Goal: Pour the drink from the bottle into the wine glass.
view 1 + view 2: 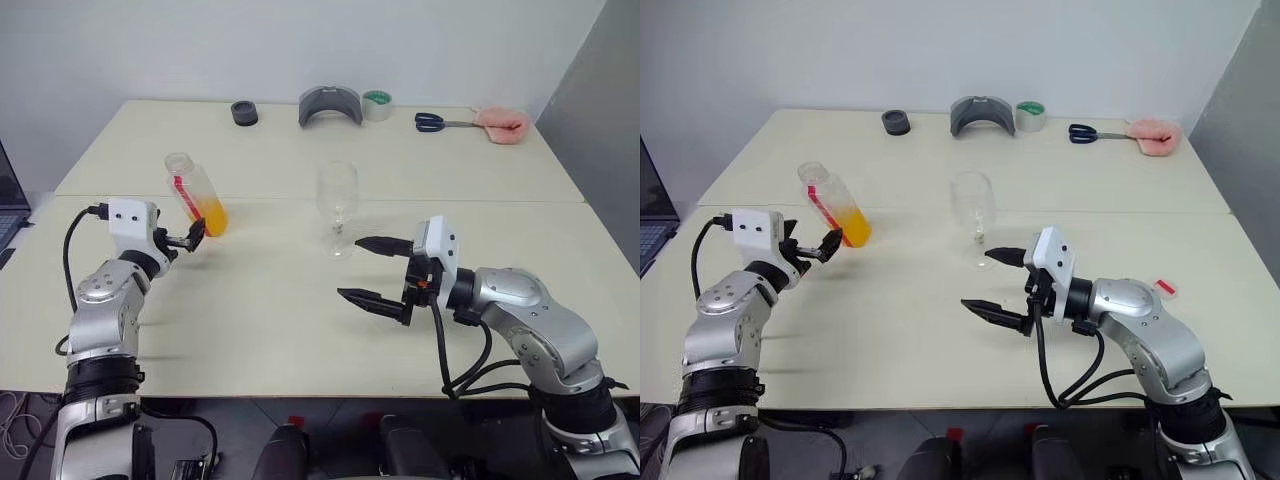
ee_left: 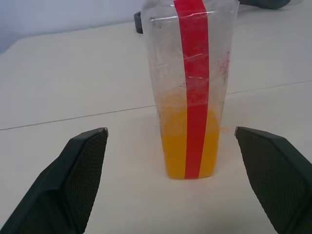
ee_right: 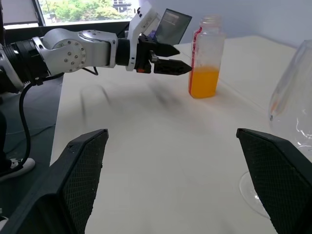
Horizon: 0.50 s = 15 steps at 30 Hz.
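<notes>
Open left claw (image 1: pixel 190 238) near bottle (image 1: pixel 196 195)

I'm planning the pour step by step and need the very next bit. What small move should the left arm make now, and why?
Probably ease the left gripper a little further forward so its open fingers straddle the bottle, then close. The bottle stands on the table just ahead of the fingertips, not yet between them, with no cap on it and drink in its lower part. The wine glass stands empty by the open right gripper.
</notes>
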Tool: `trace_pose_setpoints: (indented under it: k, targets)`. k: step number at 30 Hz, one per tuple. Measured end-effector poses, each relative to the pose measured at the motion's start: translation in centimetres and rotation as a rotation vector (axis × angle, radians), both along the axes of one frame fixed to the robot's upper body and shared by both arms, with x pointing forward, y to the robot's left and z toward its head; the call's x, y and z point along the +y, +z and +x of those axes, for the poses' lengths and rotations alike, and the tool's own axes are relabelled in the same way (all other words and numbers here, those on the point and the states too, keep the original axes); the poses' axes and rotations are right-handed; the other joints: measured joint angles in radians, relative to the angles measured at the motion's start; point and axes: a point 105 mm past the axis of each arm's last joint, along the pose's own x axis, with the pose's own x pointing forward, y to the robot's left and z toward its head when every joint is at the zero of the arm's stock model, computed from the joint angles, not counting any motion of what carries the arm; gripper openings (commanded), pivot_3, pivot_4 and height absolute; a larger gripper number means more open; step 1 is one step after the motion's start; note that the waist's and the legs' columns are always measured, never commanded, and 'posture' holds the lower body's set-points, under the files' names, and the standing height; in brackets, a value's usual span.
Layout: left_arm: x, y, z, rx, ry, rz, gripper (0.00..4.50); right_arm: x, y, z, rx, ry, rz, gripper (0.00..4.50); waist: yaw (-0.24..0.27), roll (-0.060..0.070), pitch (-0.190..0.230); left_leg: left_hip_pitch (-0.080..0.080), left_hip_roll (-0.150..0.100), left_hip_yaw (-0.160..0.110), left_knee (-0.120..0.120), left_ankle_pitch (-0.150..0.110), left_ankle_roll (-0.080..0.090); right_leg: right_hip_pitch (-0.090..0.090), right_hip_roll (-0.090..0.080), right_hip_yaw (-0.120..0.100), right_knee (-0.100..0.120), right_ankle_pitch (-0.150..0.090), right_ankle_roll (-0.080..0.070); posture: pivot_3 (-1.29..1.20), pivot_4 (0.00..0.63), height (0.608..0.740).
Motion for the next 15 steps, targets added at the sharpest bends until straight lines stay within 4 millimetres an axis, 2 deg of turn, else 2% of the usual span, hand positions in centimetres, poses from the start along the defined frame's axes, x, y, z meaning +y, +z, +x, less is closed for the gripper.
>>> trace_pose_setpoints:
  k: [6, 15]
  targets:
    - [-0.7, 0.1, 1.1, 0.001, -0.046, 0.002, 4.50, 0.1, 0.3, -0.4, -0.021, -0.001, -0.001, 4.48, 0.000, 0.000, 0.000, -0.001, 0.000, 0.000, 0.001, 0.000, 0.000, 0.000, 0.000, -0.001, 0.000, 0.000, 0.000, 0.00, 0.150, 0.740]
    - [-0.5, 0.8, 2.5, -0.026, -0.034, 0.005, 4.50, 0.1, -0.2, -0.6, -0.010, 0.000, 0.000, 4.48, 0.000, 0.000, 0.000, -0.003, 0.000, -0.001, 0.003, 0.000, 0.000, -0.001, 0.000, -0.002, 0.001, 0.000, 0.000, 0.00, 0.150, 0.740]
